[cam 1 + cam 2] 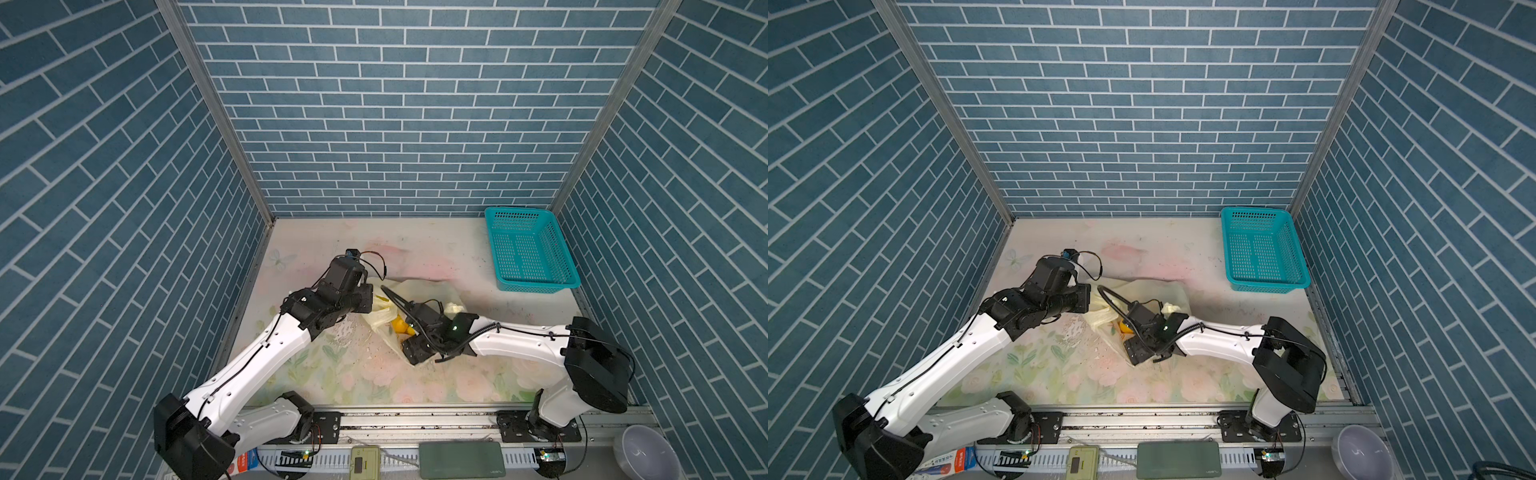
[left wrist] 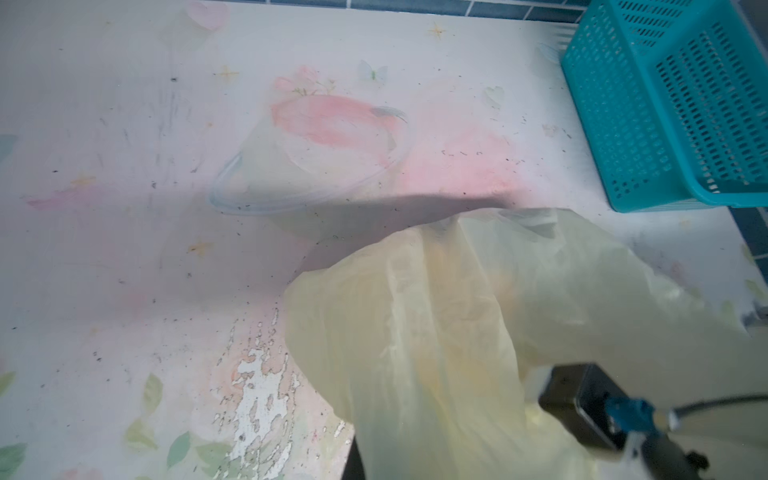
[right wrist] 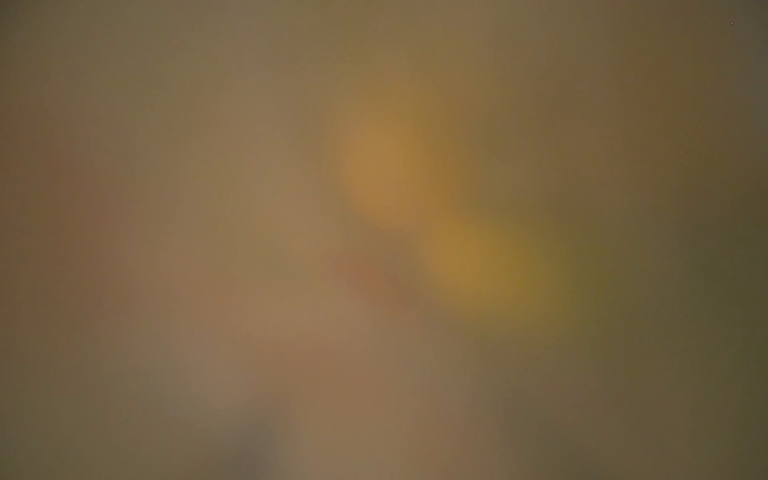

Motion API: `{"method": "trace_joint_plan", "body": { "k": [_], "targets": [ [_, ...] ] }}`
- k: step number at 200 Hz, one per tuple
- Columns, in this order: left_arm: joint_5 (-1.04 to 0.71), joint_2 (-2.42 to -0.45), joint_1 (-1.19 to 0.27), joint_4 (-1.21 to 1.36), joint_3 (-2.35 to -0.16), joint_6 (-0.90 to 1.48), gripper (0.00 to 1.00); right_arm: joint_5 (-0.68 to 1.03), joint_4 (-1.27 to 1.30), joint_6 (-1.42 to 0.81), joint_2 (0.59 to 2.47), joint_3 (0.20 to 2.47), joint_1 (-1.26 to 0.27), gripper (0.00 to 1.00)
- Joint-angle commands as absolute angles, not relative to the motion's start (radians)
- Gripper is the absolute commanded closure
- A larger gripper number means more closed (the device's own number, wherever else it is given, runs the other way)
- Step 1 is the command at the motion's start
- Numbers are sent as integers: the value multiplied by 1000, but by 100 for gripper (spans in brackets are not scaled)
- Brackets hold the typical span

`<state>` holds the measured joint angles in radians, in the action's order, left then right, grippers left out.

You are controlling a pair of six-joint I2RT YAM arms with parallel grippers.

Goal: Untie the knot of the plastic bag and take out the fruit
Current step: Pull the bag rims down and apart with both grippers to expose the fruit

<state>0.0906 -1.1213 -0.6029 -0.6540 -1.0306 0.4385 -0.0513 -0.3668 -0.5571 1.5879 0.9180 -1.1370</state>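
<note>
— What takes up the most room?
— The blue tiled walls around the flower-printed tabletop (image 1: pixel 457 257), with both arms reaching in over it from the near edge. The teal basket (image 1: pixel 559 245) sits in the far right corner, well apart from everything else.

— And the plastic bag (image 1: pixel 432 291)?
— It lies near the middle of the tabletop, between the two arms, pale yellow and crumpled. In both top views its mouth is open towards the left arm. In the left wrist view its film (image 2: pixel 415 332) rises like a tent towards the camera. A faded print shows on the tabletop just beyond it.

— Any fruit (image 1: pixel 400 325) showing?
— At least two yellow pieces, inside the bag, right against the right arm's wrist. The top left view shows them.

— The left pincer (image 1: pixel 376 300)?
— Closed, at the bag's left edge, with the film gathered at its tip.

— The right pincer (image 1: pixel 411 326)?
— It is buried in the bag beside the fruit. The right wrist view is only an amber blur, so I cannot tell how its jaws stand.
</note>
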Motion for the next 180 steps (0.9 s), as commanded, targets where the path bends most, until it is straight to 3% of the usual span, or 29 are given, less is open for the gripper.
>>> {"method": "trace_joint_plan", "body": {
  "k": [1,9,26,58,96,151,165,180],
  "targets": [
    [196,-1105,-607,-707,-1002,404,100,-100,-296,-627,1558,848,-1141,16],
    [190,-1097,-607,-708,-996,396,98,-109,-295,-629,1547,850,-1141,16],
    [144,-1081,-608,-704,-995,387,85,-126,-312,-623,1535,885,-1142,15],
    [50,-1045,-608,-714,-995,397,37,-161,-350,-618,1525,959,-1129,14],
    [-73,-999,-607,-699,-936,479,16,-173,-351,-629,1502,994,-1082,14],
    [-109,-1047,-607,-528,-857,547,11,-140,-337,-620,1495,1017,-1034,14],
    [-98,-1087,-607,-488,-854,545,21,-136,-333,-623,1499,1013,-1034,14],
    [-78,-1123,-607,-480,-859,521,39,-139,-330,-627,1492,1006,-1031,14]
  ]
}}
